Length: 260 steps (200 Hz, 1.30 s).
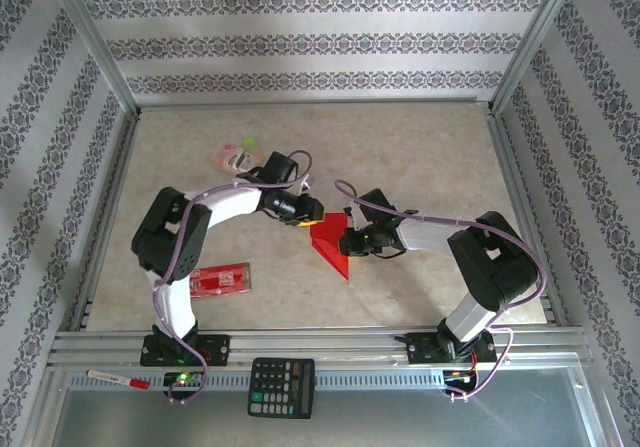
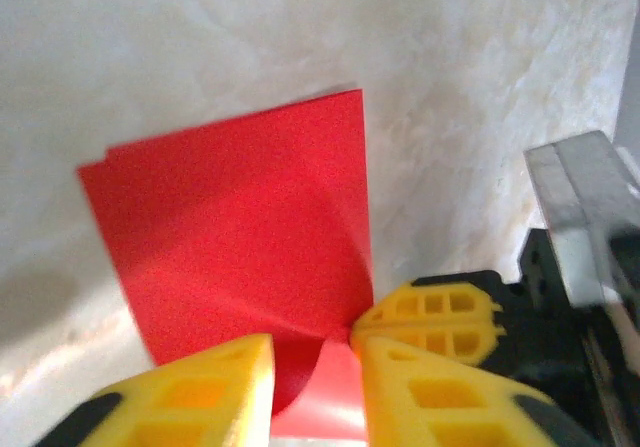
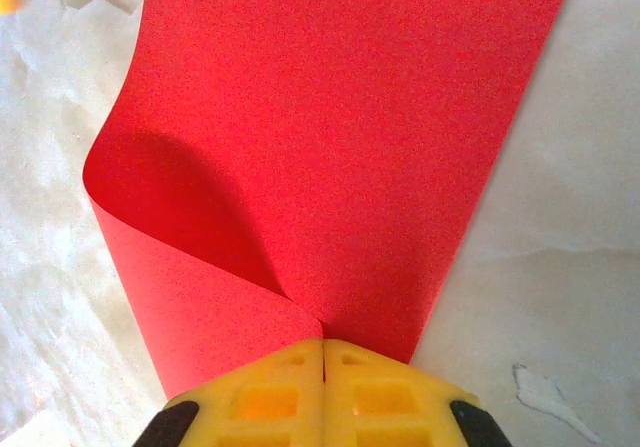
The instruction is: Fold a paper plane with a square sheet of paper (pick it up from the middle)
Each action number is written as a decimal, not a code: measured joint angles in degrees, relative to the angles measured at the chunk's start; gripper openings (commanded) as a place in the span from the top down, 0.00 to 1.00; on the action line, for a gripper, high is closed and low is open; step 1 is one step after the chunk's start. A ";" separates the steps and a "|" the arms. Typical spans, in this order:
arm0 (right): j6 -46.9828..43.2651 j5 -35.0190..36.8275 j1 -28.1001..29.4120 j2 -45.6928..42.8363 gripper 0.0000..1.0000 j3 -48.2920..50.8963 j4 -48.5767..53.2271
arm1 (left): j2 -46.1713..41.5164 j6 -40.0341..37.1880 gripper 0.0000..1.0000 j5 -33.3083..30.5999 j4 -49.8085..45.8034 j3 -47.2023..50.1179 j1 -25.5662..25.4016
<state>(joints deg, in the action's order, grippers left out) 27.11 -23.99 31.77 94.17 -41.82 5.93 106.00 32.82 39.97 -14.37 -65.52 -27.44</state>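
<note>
The square sheet of paper (image 1: 330,239) is bright red and lies mid-table between both arms. It is doubled over with a soft, rolled fold and reads as a folded sheet, not a paper plane. In the right wrist view the right gripper (image 3: 322,345) is shut on the near end of that fold, and the sheet (image 3: 340,117) spreads away from it. In the left wrist view the left gripper (image 2: 315,387) has its yellow fingers apart, with the curled fold of the sheet (image 2: 230,227) between them. The right gripper (image 2: 372,325) pinches the paper just beyond. From above, the left gripper (image 1: 304,211) meets the sheet's upper left and the right gripper (image 1: 354,239) its right side.
A red packet with white print (image 1: 222,280) lies near the left arm's base. A pink and green packet (image 1: 238,155) lies further back. A calculator (image 1: 281,387) and a red marker (image 1: 118,378) rest on the front rail. Metal frame posts bound the table.
</note>
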 measured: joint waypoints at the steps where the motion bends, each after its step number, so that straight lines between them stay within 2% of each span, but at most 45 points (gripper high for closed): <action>1: 0.00 0.00 0.00 0.00 0.98 0.00 -0.02 | -0.55 0.44 0.81 -0.09 0.17 0.55 0.00; 26: 0.94 -0.07 0.00 -0.02 0.98 0.35 -0.76 | -7.67 4.81 0.91 -0.81 4.85 9.03 -0.83; 56: 1.44 0.02 0.26 0.00 0.99 0.46 -1.33 | -9.40 10.47 0.97 -0.44 11.26 13.86 -5.55; 106: 2.38 0.09 0.37 0.00 0.99 0.66 -1.86 | -11.63 13.20 0.98 0.24 17.90 19.41 -12.31; 165: 7.65 0.57 0.76 -0.04 0.99 1.03 -3.41 | -13.49 14.67 0.99 0.09 19.96 23.74 -12.22; 206: 9.35 0.79 1.11 0.17 0.99 0.79 -3.63 | -13.46 17.40 0.99 0.48 25.62 24.70 -12.57; 260: 10.12 0.52 1.11 1.14 0.99 -0.13 -3.61 | -8.98 20.20 0.99 2.10 32.44 24.79 -15.39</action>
<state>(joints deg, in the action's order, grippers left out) 37.23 -23.46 32.88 95.31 -41.95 2.33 97.01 53.01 42.06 18.06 -40.73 -42.83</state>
